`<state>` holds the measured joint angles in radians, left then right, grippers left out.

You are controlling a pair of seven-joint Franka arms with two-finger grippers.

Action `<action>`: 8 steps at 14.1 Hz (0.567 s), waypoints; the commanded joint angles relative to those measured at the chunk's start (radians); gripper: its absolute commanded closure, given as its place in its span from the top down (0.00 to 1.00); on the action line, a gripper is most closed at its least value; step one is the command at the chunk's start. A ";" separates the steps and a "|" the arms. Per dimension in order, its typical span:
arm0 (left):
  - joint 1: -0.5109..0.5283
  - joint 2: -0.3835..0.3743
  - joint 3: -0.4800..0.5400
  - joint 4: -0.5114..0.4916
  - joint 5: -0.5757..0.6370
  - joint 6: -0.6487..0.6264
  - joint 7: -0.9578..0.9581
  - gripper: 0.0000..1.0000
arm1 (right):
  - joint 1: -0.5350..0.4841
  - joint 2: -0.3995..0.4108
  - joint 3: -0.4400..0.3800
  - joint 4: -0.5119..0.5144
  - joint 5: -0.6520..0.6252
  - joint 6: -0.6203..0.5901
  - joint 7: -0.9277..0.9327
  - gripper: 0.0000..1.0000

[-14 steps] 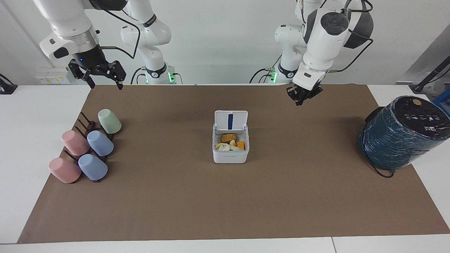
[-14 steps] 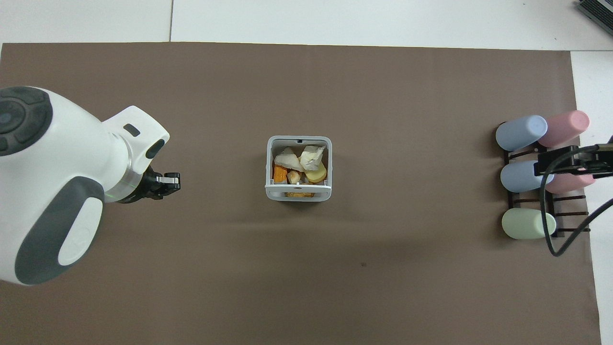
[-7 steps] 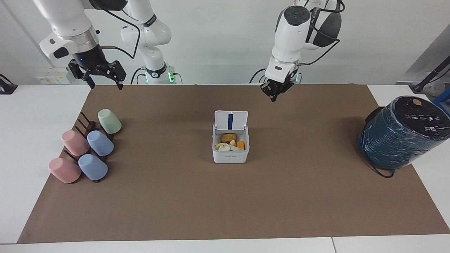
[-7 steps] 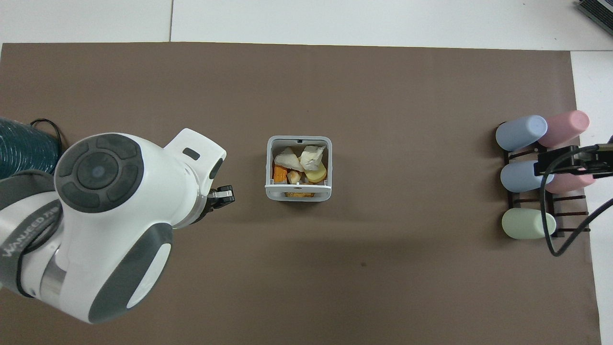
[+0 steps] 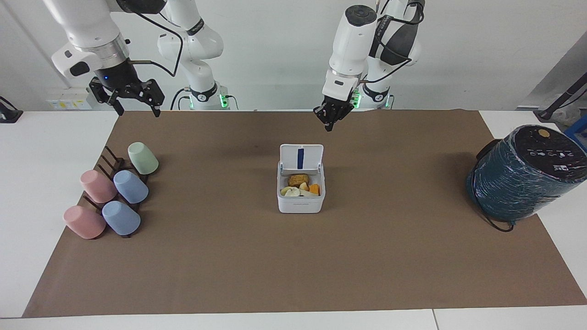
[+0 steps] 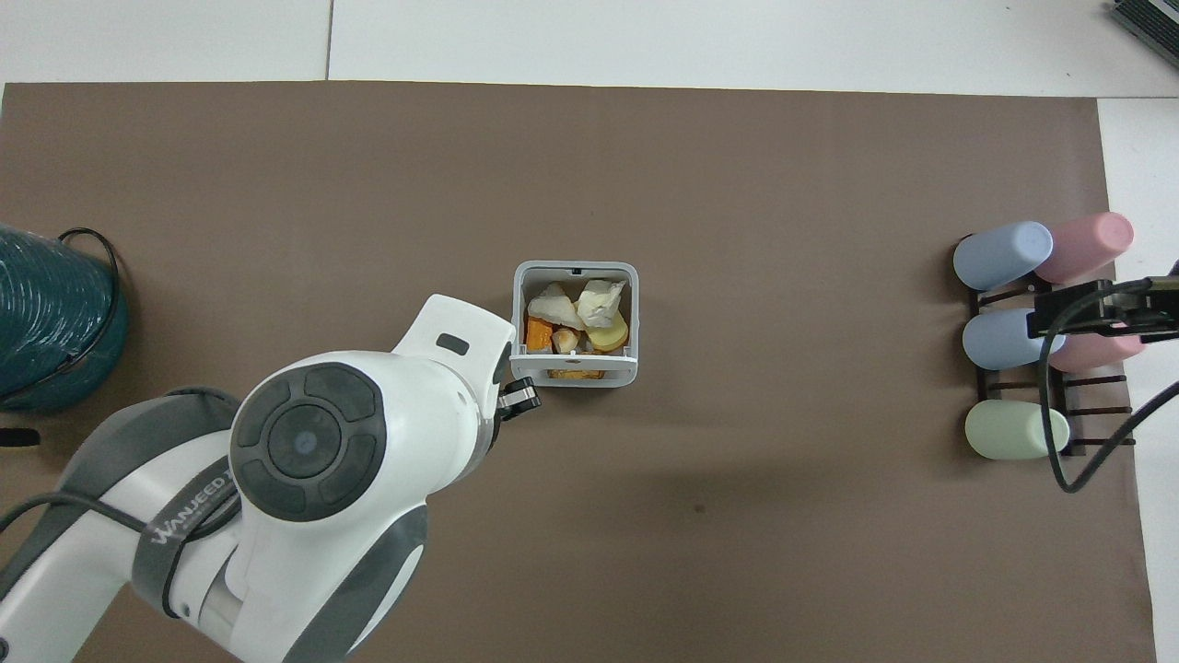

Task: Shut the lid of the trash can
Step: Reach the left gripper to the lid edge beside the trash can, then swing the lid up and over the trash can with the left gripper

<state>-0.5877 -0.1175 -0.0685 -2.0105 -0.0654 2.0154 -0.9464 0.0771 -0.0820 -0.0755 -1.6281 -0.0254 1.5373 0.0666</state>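
Observation:
The white trash can [image 5: 300, 205] stands in the middle of the brown mat, with food scraps inside. Its lid [image 5: 312, 158] stands upright and open on the side nearer to the robots, its blue-striped inner face turned toward the can. In the overhead view the can's rim [image 6: 575, 268] shows, with the lid edge-on [image 6: 575, 373]. My left gripper [image 5: 329, 121] is shut and empty, up in the air over the mat beside the lid and apart from it; it also shows in the overhead view [image 6: 522, 398]. My right gripper [image 5: 137, 109] is open and empty, waiting over the cup rack's end.
A rack of several pastel cups [image 5: 114, 192] lies at the right arm's end of the mat [image 6: 1013, 341]. A large dark teal wrapped cylinder [image 5: 523, 174] stands at the left arm's end [image 6: 51, 313].
My left gripper has swung from the left arm's end of the mat toward the middle, close to the open lid. The right arm, the can and the lid have not moved.

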 commanded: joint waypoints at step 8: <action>-0.084 0.079 0.018 -0.076 -0.013 0.334 -0.106 0.00 | 0.003 -0.025 0.000 -0.025 0.002 -0.003 0.002 1.00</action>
<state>-0.6543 -0.0582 -0.0680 -2.0734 -0.0673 2.2725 -1.0307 0.0771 -0.0820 -0.0755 -1.6281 -0.0254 1.5373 0.0666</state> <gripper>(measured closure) 0.987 0.000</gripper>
